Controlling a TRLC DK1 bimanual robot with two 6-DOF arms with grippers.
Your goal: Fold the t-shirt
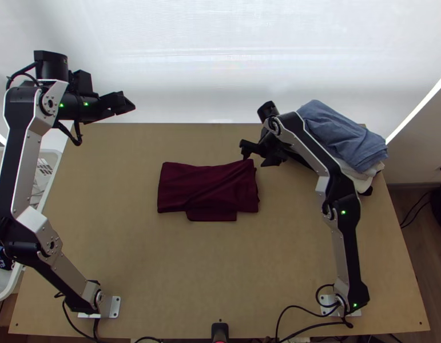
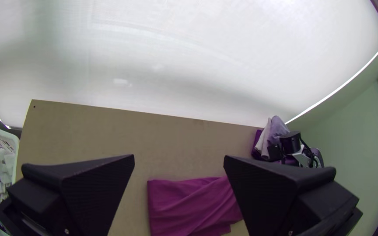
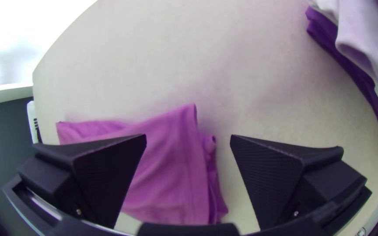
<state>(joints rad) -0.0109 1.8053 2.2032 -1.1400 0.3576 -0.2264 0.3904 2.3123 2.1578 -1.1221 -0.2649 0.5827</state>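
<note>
Part of the t-shirt [image 1: 209, 186] is hidden behind one finger of the right gripper [image 1: 256, 158] in the right wrist view. The gripper's two fingers are spread apart, with nothing pinched. The folded maroon cloth lies on the table [image 1: 277, 257], its nearest corner just beside them. Its long axis runs crosswise, away from the claw toward the left arm's side; a short flap [image 1: 211, 216] sticks out toward the table's near edge. The right arm [image 1: 350, 246] rises from its base, bends, then slants inward to the claw.

Beyond the claw, on the side away from the shirt, a pile of clothes [image 1: 340, 134] is partly covered by that arm. Farthest off, the left gripper [image 1: 130, 106] points inward, fingers wide apart and holding nothing, its arm [image 1: 26, 154] partly hiding a basket [image 1: 57, 157] cut off at the edge.
</note>
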